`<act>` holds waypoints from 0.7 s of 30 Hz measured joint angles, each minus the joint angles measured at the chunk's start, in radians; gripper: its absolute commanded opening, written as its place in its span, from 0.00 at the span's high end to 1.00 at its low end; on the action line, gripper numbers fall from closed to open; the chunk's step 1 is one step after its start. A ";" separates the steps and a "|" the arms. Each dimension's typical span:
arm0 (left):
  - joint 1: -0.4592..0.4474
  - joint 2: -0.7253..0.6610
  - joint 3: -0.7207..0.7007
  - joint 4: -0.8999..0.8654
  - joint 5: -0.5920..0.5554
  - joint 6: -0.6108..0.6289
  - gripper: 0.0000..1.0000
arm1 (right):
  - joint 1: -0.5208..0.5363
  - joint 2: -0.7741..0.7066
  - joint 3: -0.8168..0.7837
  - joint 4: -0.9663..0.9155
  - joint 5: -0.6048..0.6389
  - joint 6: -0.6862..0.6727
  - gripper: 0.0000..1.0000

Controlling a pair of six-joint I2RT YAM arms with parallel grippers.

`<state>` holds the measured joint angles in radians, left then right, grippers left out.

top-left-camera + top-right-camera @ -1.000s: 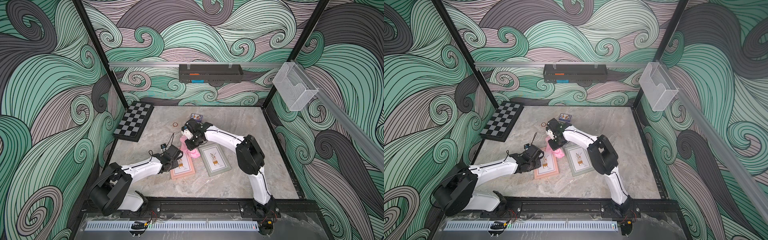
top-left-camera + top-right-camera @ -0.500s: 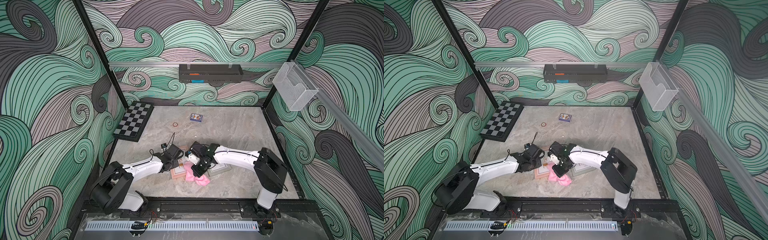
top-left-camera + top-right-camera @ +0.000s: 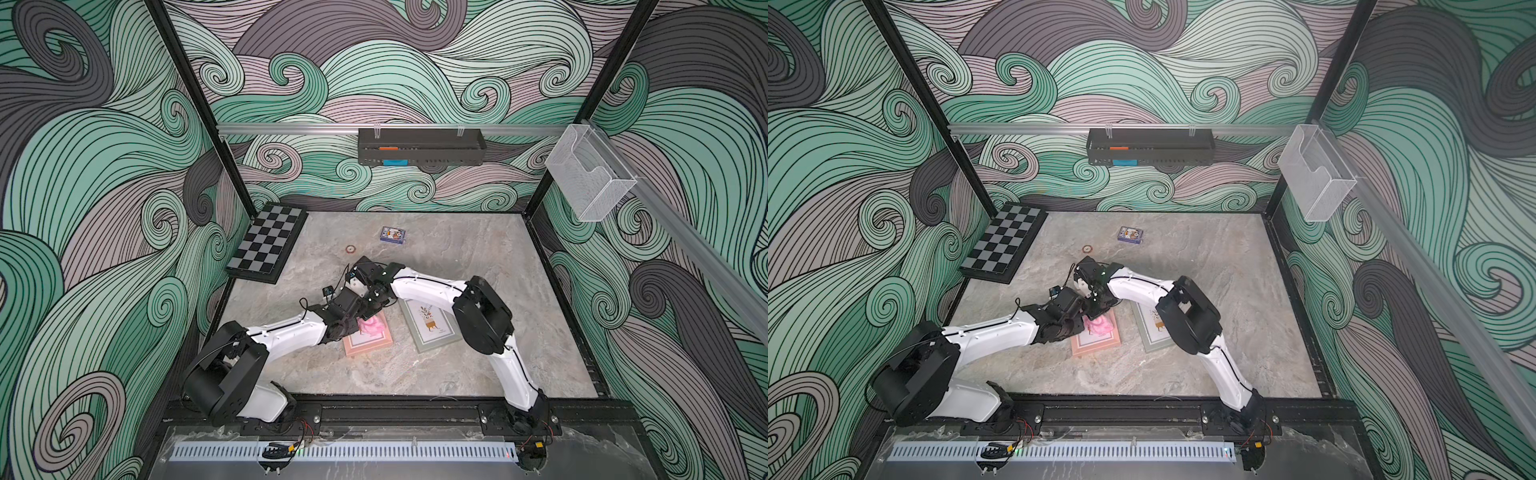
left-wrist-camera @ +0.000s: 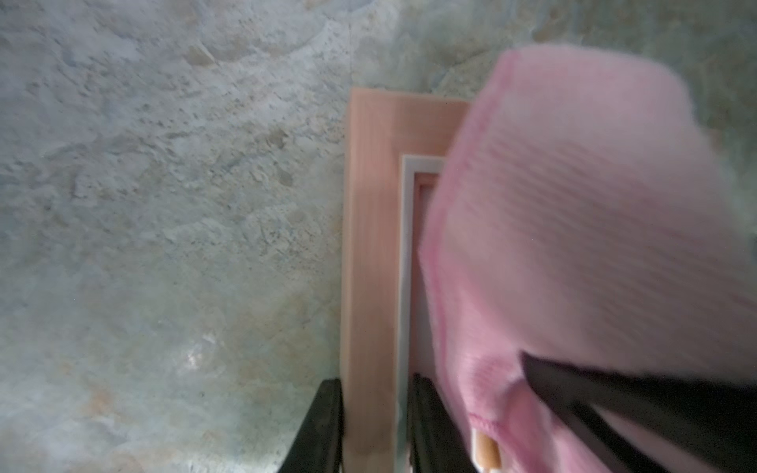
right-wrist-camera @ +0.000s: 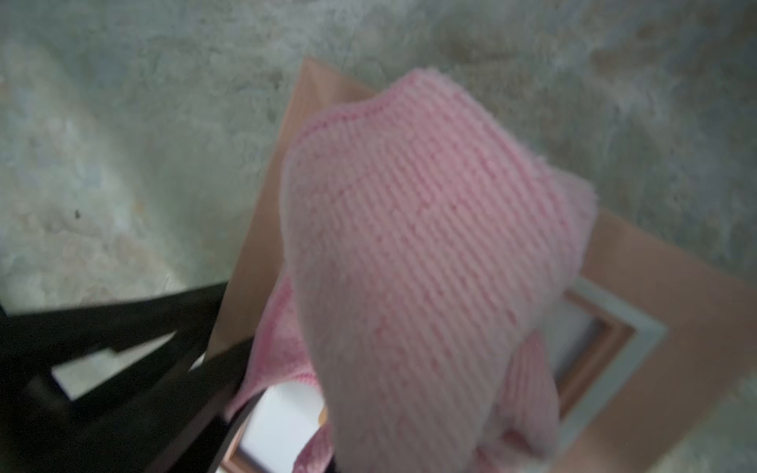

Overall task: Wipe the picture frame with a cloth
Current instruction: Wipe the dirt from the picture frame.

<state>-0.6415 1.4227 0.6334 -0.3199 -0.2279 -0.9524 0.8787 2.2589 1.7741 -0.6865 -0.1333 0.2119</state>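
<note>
Grey marble tabletop [image 3: 457,257], swirly wallpaper all round. In both top views the arms are crowding over the pink picture frame [image 3: 368,344], so the fingers are hiding. The left wrist view is showing the left gripper [image 4: 373,393] pinching the frame's side rail. The right gripper [image 3: 374,309] is clenching the pink cloth [image 5: 409,266], which is hanging over the frame.

Left arm [image 3: 286,332] and right arm [image 3: 428,289] show white links, black joints, thin cables.
</note>
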 measured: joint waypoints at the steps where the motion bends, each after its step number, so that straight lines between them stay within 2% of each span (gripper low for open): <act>1: 0.000 0.000 0.000 0.000 0.000 -0.002 0.96 | 0.000 0.002 0.015 0.003 0.013 -0.001 1.00; 5: 0.000 -0.005 -0.001 -0.001 0.003 -0.002 0.96 | 0.000 -0.016 -0.017 0.060 0.024 0.002 1.00; 11: -0.003 -0.007 0.001 -0.008 0.012 0.005 0.96 | 0.064 -0.198 -0.319 0.169 0.022 0.046 1.00; 13: -0.004 -0.014 0.000 -0.019 0.013 0.013 0.96 | 0.091 -0.235 -0.373 0.185 0.023 0.063 1.00; 16: -0.007 -0.019 0.001 -0.030 0.022 0.017 0.96 | 0.081 -0.218 -0.346 0.173 0.042 0.066 1.00; 21: -0.007 -0.022 0.000 -0.034 0.024 0.016 0.96 | -0.003 -0.041 -0.065 0.142 0.039 0.053 1.00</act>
<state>-0.6487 1.4006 0.6334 -0.3534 -0.2035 -0.9367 0.8761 2.2177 1.7088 -0.5446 -0.0940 0.2646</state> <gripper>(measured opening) 0.272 0.092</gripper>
